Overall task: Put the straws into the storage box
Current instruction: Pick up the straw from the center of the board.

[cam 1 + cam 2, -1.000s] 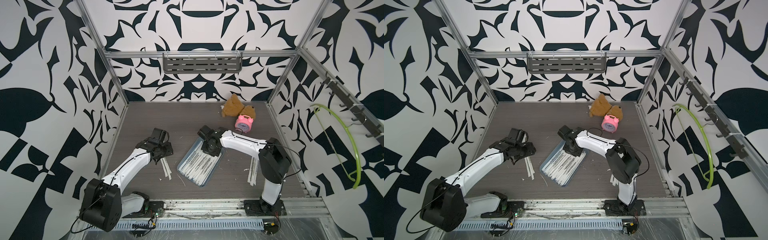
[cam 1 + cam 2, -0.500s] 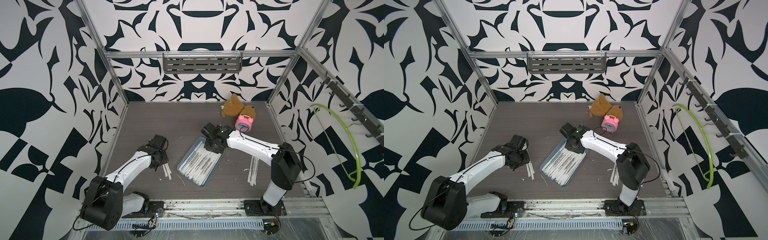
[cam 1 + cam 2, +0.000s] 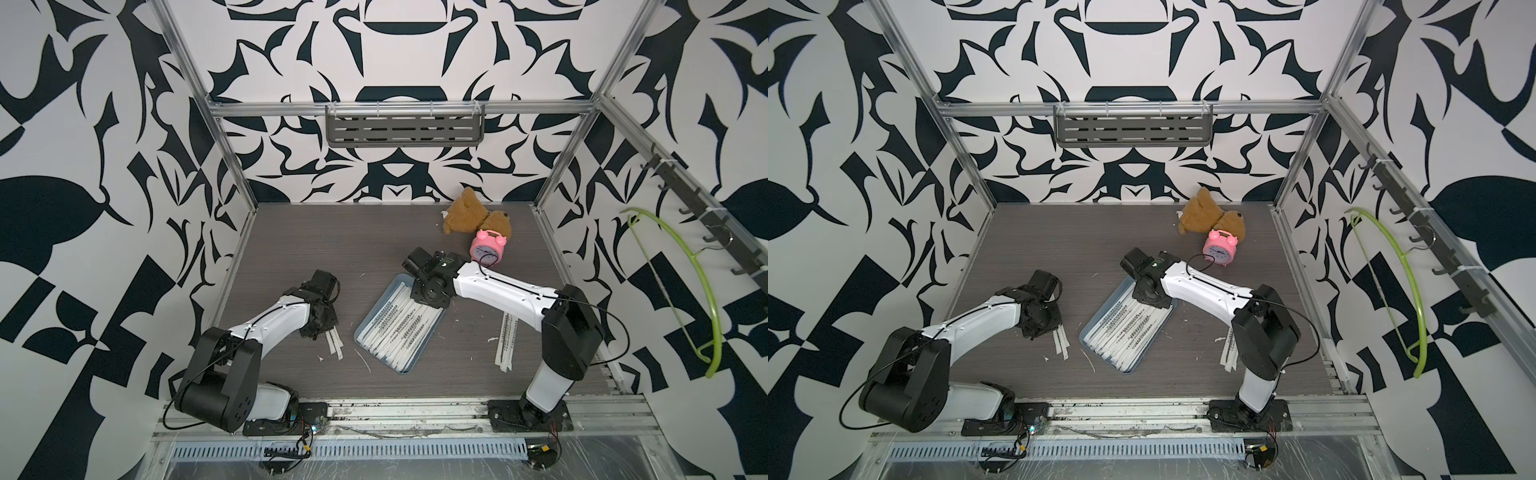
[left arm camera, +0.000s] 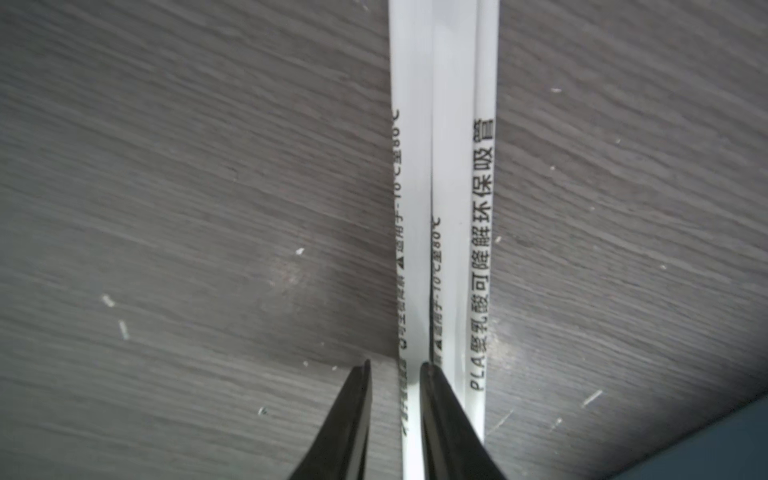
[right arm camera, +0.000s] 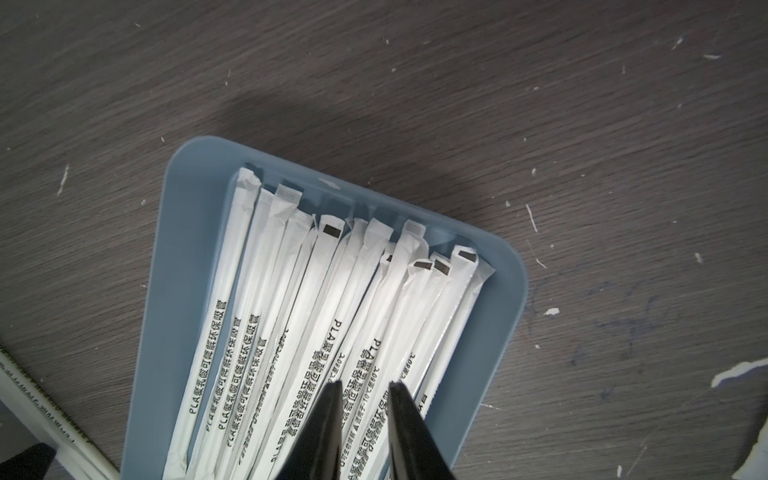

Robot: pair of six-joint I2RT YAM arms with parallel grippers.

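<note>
Where the left arm reached down over the left part of the dark wood-grain surface (image 3: 307, 249), the left claw (image 4: 395, 372) stood narrow astride one straw (image 4: 411, 208) lying flat there. One finger (image 4: 444, 415) pressed the straw's edge, while a thin strip of surface showed beside the other, so it had not clamped. More wrapped sticks lay touching alongside that straw.

To the right, near the middle, the storage box (image 3: 404, 370) sat at a slant. A row of straws (image 5: 332, 291) lay lengthwise inside it, side by side and partly overlapping. The right claw (image 5: 365, 386) hovered over the far end of the box, slightly parted, with nothing caught between its fingers.

Further right, a few more lay on the surface under the right arm, outside the box. At the back right a pink alarm clock (image 3: 487, 249) stood just beside a brown teddy bear (image 3: 465, 214).
</note>
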